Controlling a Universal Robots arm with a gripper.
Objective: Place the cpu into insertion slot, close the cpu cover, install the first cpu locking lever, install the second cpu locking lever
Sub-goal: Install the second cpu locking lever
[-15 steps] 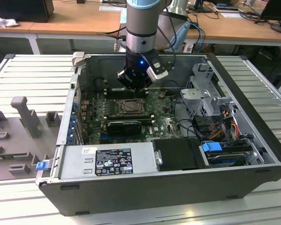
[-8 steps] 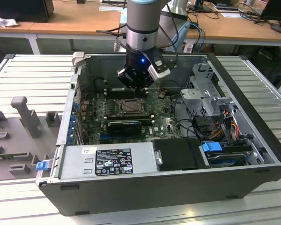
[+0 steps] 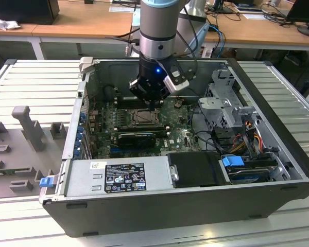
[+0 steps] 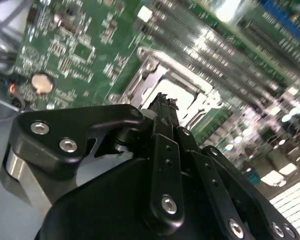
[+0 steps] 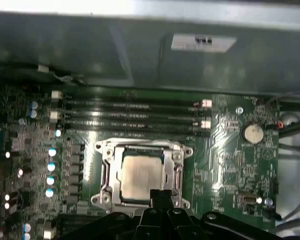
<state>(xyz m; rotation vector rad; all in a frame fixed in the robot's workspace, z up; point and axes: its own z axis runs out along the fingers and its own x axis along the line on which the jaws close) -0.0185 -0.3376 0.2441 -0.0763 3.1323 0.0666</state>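
Jaws pressed together, tip hiding cpu cover edge; cpu seated.

Office lab, desks at the back.
Wooden desks lined the rear; a slatted grey metal worktable sat in front.

The arm is a thick cylinder, pale blue at the top, then silvery grey metal, ending in a black wrist section with a small blue light glowing on it. Black cables run down beside it, and a small white and black block, possibly a camera, is fixed to the wrist's side. The gripper is matt black, built of flat linked bars joined by silver round-headed screws. A rounded black bracket with two silver screws sits on a silvery metal cylinder beside the linkage.
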